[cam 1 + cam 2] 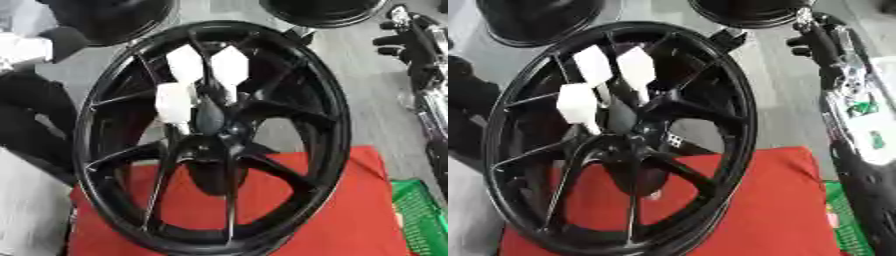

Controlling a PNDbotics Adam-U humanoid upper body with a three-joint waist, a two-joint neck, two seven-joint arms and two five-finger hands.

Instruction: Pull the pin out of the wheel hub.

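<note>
Two more black rims [535, 22] sit along the top, a green basket [424, 215] lower right. The black wheel hub [214, 135] fills centre frame on red cloth [341, 220]. White-headed pins [175, 102] cluster at its centre; no hand grips them. The right arm [850, 100] runs down the right edge.

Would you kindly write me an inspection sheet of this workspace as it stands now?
Surface: red mat under the wheel's lower part, grey floor beyond.
Job's things: black spoked wheel standing tilted; three white block-headed pins stick out around the hub.
Clutter: green crate at the lower right; two dark round objects at the top edge.
Hands: right arm comes in along the right side, its hand near the wheel's upper right, touching nothing; fingers unclear. Left hand at the upper left edge.
Cables: nothing seen.
Surroundings: dark shapes at the left edge, unidentifiable.
</note>
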